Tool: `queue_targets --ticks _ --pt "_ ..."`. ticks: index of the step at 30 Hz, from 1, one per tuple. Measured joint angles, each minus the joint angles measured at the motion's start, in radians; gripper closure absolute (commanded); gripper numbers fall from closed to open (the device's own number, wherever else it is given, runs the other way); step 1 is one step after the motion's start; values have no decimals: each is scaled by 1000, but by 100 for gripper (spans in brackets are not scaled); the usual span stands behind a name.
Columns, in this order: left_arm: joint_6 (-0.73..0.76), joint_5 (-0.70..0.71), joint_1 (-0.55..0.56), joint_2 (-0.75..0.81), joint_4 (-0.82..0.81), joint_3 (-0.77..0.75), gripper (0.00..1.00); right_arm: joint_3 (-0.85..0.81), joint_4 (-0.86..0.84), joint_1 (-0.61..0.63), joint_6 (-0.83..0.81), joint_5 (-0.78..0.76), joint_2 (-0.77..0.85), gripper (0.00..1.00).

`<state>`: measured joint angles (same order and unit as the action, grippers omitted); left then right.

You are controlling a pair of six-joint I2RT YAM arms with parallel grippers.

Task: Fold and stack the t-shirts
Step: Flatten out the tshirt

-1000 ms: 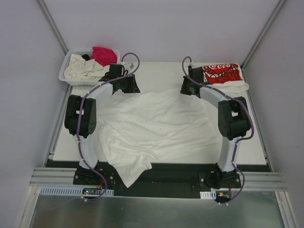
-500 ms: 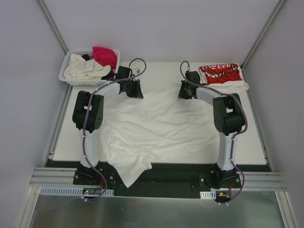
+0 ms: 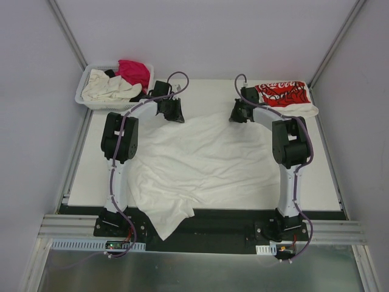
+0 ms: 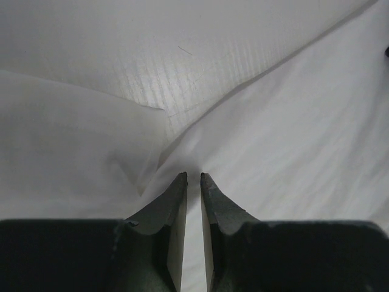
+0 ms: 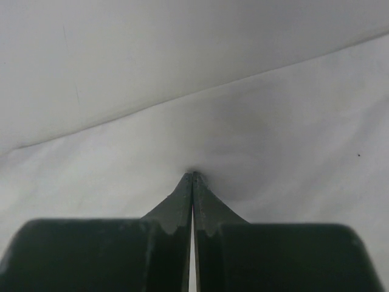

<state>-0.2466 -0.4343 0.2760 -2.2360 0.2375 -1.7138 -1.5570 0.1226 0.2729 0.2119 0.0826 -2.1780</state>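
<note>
A large plain white t-shirt (image 3: 200,161) lies spread and wrinkled over the table, one part hanging over the near edge. My left gripper (image 3: 174,115) is at its far left edge, jaws closed to a narrow gap with white cloth (image 4: 292,140) below the tips (image 4: 194,177). My right gripper (image 3: 236,115) is at its far right edge, jaws fully together (image 5: 192,175), and the cloth (image 5: 292,140) puckers at the tips. A folded white t-shirt with red print (image 3: 282,94) lies at the far right.
A white slotted basket (image 3: 82,97) stands at the far left off the table corner, holding a cream shirt (image 3: 106,88), a magenta one (image 3: 135,70) and a bit of black cloth (image 3: 109,73). Bare white tabletop (image 4: 121,48) shows beyond the shirt's far edge.
Both arms have lowered toward the cloth. The left gripper has moved right along the shirt's far edge; the right gripper has otherwise stayed about in place.
</note>
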Motion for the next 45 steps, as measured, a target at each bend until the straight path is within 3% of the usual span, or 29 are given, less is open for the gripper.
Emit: queue_targets --ticks 12,19,23,25,28,31,36,42,45 --pt "0 43 0 -87 73 -146 89 -155 56 -68 16 39 -93 98" --pt "0 52 -2 -123 82 -222 90 -211 86 -105 17 66 -124 77" --pt "0 53 -3 -143 90 -246 92 -210 87 -114 16 91 -117 71" --pt "0 53 -3 -147 91 -253 86 -188 86 -114 15 98 -98 68" --pt "6 52 -3 -145 92 -253 59 -134 93 -114 10 110 -37 64" --pt "20 52 -3 -128 102 -243 50 -81 93 -114 2 121 43 63" --pt "59 43 2 30 104 -97 53 42 66 -114 -3 136 206 60" --pt "103 16 43 227 93 101 69 163 21 -114 6 135 317 35" --pt "118 -2 65 229 92 148 78 193 13 -114 11 135 335 32"
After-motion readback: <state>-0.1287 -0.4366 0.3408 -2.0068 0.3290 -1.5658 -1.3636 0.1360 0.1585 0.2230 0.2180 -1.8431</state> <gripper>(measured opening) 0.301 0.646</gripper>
